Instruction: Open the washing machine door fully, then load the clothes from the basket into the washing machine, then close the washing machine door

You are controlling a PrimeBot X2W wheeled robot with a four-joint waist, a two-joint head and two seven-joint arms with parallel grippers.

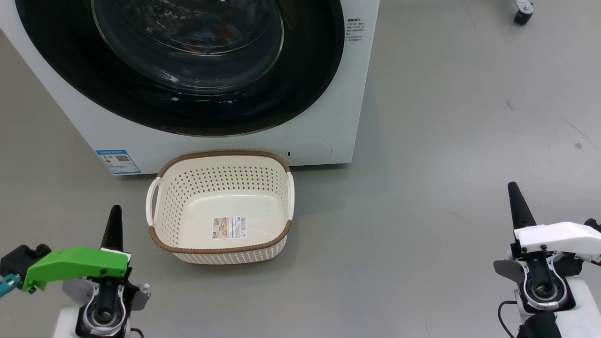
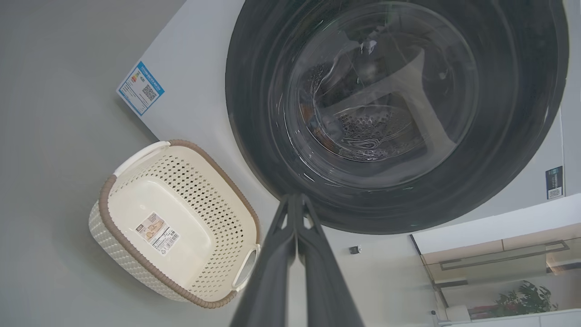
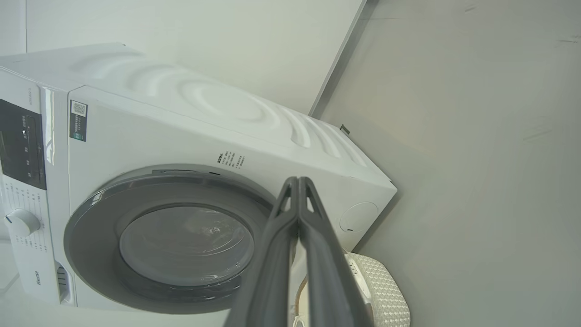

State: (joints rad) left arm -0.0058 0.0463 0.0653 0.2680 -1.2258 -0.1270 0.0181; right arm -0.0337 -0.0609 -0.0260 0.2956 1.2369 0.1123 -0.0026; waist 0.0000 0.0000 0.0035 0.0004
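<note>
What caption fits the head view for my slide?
Empty basket before the washing machine, its door shut; left gripper and right gripper shut, low at either side.

Bright even light, soft shadows, glare on the washing machine door [image 1: 188,65] (wide-angle curvature in wrist views)

Brand "Hisense" on washing machine [image 3: 150,136] panel (sideways); blue sticker [image 1: 117,161], paper label [image 1: 229,227] print too small.

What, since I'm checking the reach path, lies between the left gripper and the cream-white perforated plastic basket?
Bare grey floor, seen in the head view: nothing sits between the left gripper and the cream-white perforated plastic basket.
</note>
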